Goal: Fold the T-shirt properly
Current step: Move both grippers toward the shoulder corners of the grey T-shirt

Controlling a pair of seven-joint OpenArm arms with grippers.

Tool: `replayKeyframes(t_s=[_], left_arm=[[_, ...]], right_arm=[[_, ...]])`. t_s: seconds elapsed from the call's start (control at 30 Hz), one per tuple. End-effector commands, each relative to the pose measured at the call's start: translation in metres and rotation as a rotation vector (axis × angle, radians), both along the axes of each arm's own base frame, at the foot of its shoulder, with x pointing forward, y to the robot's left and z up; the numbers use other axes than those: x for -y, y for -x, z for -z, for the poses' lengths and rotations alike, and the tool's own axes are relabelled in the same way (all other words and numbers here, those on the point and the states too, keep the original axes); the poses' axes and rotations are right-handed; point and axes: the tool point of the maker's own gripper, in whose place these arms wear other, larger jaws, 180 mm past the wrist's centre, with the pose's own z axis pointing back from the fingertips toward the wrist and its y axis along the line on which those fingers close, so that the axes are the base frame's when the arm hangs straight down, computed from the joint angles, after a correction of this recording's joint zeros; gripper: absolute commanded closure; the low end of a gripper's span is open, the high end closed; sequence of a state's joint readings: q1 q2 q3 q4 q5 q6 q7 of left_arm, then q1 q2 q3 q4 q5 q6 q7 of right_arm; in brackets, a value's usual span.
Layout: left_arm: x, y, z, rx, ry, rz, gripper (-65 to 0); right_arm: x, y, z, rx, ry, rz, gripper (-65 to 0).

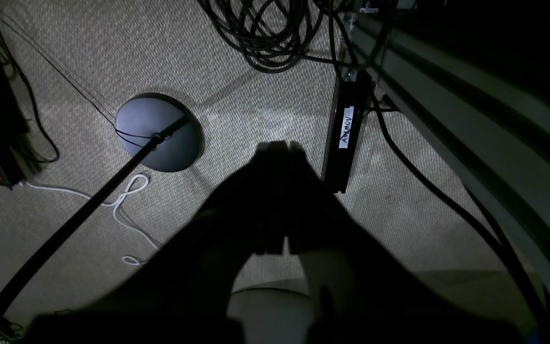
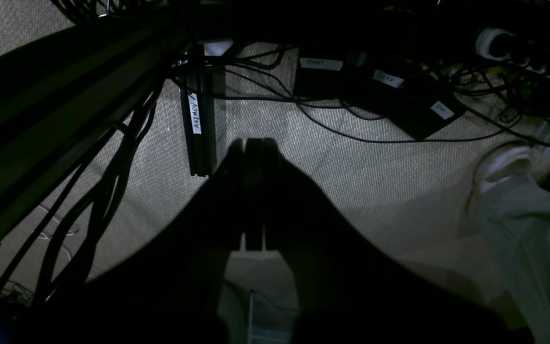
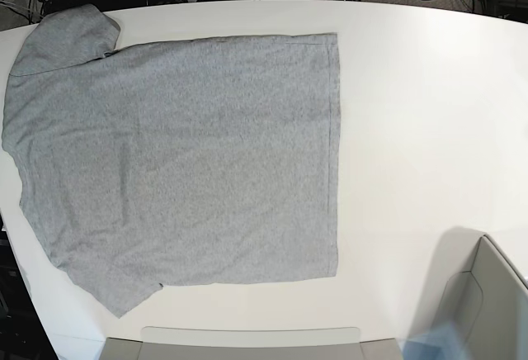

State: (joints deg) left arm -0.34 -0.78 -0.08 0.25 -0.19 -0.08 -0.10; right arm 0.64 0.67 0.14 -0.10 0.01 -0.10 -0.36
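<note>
The heather-grey T-shirt (image 3: 181,162) lies spread flat, plain side up, over the left half of the white table (image 3: 421,129), hem toward the middle and sleeves at the left. Both grippers show at the top of the base view. In the left wrist view my left gripper (image 1: 276,146) hangs over beige carpet with its dark fingers pressed together and nothing between them. My right gripper (image 2: 247,143) is likewise shut and holds nothing above the carpet. No cloth appears in either wrist view.
A grey tray (image 3: 247,342) sits at the table's near edge and a grey box (image 3: 487,294) at the near right. On the floor lie cable coils (image 1: 265,33), a round stand base (image 1: 160,131), a labelled black bar (image 2: 197,129), power bricks (image 2: 399,105) and a person's leg (image 2: 523,224).
</note>
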Motion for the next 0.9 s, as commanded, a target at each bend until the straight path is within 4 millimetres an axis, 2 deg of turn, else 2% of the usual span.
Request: replayKeyframes(t_s=[0.0, 0.23, 0.33, 0.4, 0.5, 0.7, 0.87], left_arm=[[0.003, -0.002, 0.000, 0.007, 0.006, 0.000, -0.2], [0.002, 0.001, 0.000, 0.004, 0.002, -0.001, -0.2], [0.002, 0.000, 0.000, 0.018, 0.003, -0.002, -0.1], [0.002, -0.004, -0.001, 0.064, 0.000, -0.001, -0.1], [0.001, 0.006, -0.005, 0.158, -0.006, 0.007, -0.1], [-0.008, 0.025, -0.025, 0.368, -0.030, 0.035, -0.2], [-0.007, 0.027, -0.055, 0.601, -0.037, 0.064, -0.3]], right_arm=[[0.009, -0.005, 0.000, 0.011, 0.015, 0.000, -0.4], [0.010, 0.001, 0.000, 0.005, 0.016, 0.011, -0.3], [0.009, 0.011, 0.000, 0.007, 0.015, 0.015, -0.2], [0.009, 0.014, 0.000, 0.062, 0.010, 0.018, -0.2], [0.007, 0.027, -0.004, 0.171, -0.001, 0.027, -0.2], [0.023, 0.052, -0.025, 0.387, 0.007, 0.035, -0.3], [0.031, 0.056, -0.053, 0.594, 0.003, 0.037, -0.5]])
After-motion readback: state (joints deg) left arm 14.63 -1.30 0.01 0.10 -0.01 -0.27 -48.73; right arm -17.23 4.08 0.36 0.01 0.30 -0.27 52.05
